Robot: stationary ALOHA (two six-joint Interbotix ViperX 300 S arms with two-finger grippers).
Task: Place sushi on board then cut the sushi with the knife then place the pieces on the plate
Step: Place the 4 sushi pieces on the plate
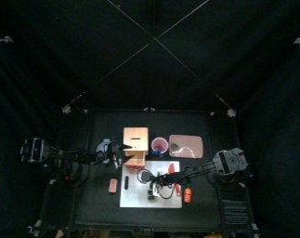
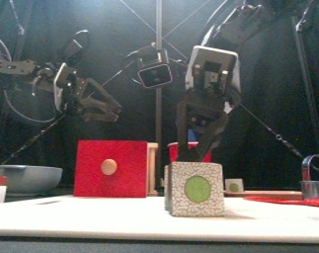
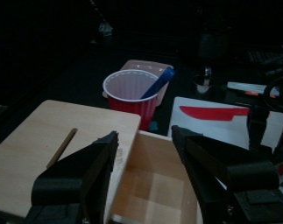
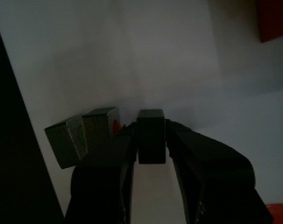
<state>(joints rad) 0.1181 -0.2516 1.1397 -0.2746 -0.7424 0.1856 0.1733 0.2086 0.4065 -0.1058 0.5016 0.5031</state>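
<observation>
Sushi (image 2: 195, 190) is on the board (image 2: 69, 215) already cut into pieces, with my right gripper (image 2: 199, 148) holding one of them. It's nearly closed. Left gripper (image 3: 155, 144) is parked over the box (image 3: 38, 166), wide open and empty.

Two black arms work at the table (image 1: 95, 206), the left arm (image 1: 59, 153) coming in over its left edge and the right arm (image 1: 235, 164) over its right edge. Both are built of blocky, jointed segments, with pale grey housings near the wrists. The right gripper (image 2: 198, 148) has a silver cross-plate (image 2: 212, 67) with a dark rectangular panel in its middle and two long jaws, grey on their outer faces. The left gripper (image 3: 147, 136) has broad matte black jaws that narrow to squared tips.
</observation>
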